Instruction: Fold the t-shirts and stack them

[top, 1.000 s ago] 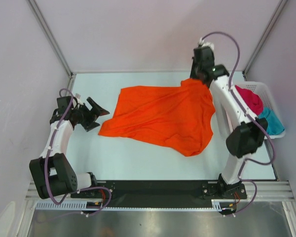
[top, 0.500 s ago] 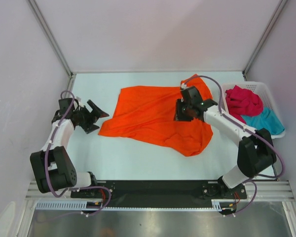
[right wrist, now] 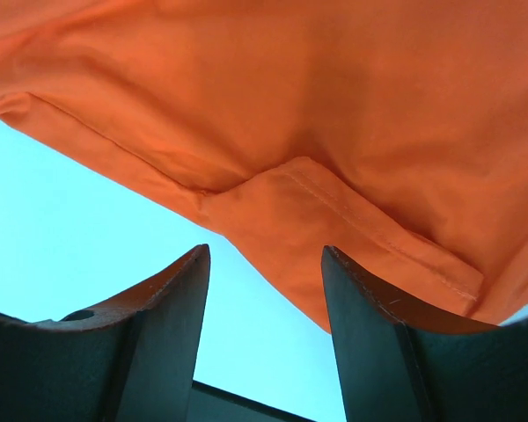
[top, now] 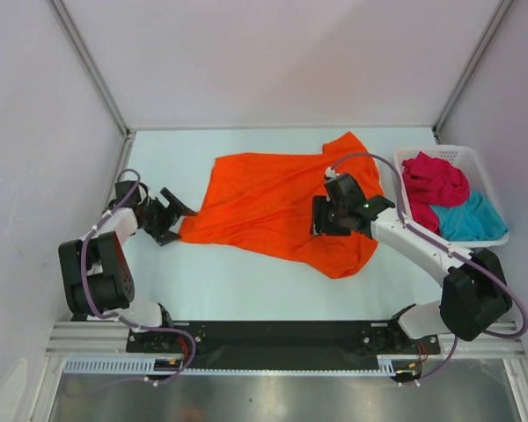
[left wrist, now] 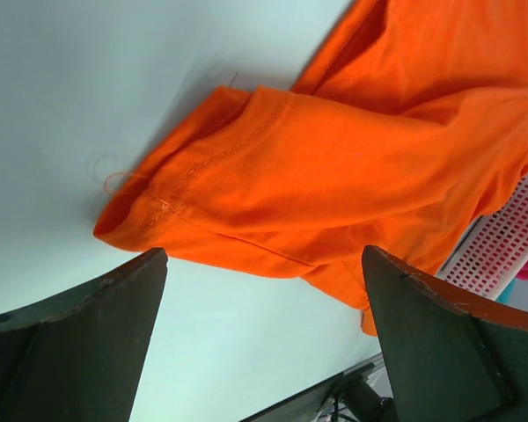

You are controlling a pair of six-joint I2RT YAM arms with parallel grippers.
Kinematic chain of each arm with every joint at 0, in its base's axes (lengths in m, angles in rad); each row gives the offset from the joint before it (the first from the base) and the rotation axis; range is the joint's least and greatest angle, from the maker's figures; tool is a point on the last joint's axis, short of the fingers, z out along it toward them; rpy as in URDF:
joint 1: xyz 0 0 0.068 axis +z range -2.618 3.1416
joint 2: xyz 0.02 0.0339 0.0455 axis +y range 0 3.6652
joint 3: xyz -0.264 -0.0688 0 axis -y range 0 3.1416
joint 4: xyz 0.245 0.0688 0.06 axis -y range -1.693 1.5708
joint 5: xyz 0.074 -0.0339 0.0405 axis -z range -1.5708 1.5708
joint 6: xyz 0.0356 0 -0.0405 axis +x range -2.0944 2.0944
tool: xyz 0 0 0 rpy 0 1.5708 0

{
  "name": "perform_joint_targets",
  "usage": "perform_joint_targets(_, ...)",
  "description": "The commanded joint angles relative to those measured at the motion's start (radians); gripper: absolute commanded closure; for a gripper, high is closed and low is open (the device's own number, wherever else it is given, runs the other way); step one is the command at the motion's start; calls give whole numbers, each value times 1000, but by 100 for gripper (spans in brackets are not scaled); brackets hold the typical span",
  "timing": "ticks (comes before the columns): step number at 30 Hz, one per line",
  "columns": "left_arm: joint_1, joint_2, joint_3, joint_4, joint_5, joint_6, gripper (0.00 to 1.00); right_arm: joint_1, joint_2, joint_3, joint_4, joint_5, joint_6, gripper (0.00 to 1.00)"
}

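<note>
The bright orange t-shirt [top: 264, 204] lies spread and creased across the middle of the table. My right gripper [top: 318, 216] hovers over its right part, open, with nothing between the fingers; in the right wrist view a hemmed fold of the orange t-shirt [right wrist: 317, 114] lies just beyond the right gripper [right wrist: 264, 251]. My left gripper [top: 178, 219] stands open at the shirt's near left corner, apart from it; the left wrist view shows that corner of the orange t-shirt [left wrist: 273, 167] ahead of the left gripper [left wrist: 264, 253]. The crimson t-shirt [top: 436, 180] and the teal t-shirt [top: 472, 220] lie bunched in the basket.
The white lattice basket [top: 476, 155] stands at the table's right edge, beside the right arm's elbow; its wall [left wrist: 503, 246] shows in the left wrist view. Enclosure walls close the back and both sides. A black rail [top: 273, 336] runs along the near edge.
My right gripper has opened and let go of the orange shirt's far right corner, then swung down over the shirt's right part. The freed cloth has dropped flat. The left gripper edged towards the shirt.
</note>
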Motion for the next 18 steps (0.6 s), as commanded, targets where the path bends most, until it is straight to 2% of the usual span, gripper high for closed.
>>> perform_joint_targets(1, 7, 17, -2, 67, 12, -47, 2, 4, -29, -7, -16, 49, 0, 41)
perform_joint_targets(6, 8, 32, -32, 113, 29, -90, 7, 7, -9, -40, 0, 36, 11, 41)
perform_joint_targets(10, 7, 50, -48, 136, 38, -108, 14, 11, 6, -64, 20, 24, 21, 42)
perform_joint_targets(15, 7, 52, -61, 158, 29, -134, 17, 20, 45, -92, 67, 10, 37, 42)
perform_joint_targets(18, 7, 53, -66, 167, 29, -142, 24, 33, 80, -93, 90, 10, 44, 43)
